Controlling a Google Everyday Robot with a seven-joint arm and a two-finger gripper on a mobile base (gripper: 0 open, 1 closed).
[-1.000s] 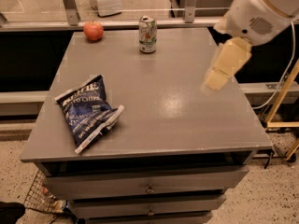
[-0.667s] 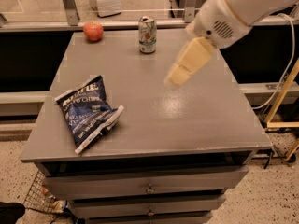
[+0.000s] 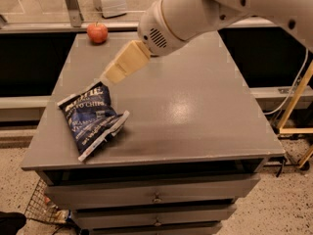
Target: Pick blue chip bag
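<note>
Cream gripper, grip state unclear, hovers over grey cabinet top; crinkly navy-blue foil chip bag just below its tip

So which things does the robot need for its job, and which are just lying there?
For the job: blue chip bag, front left on the table; gripper, close over the bag's far end.
Just lying about: apple, back left corner of the table; wire basket, on the floor.
</note>
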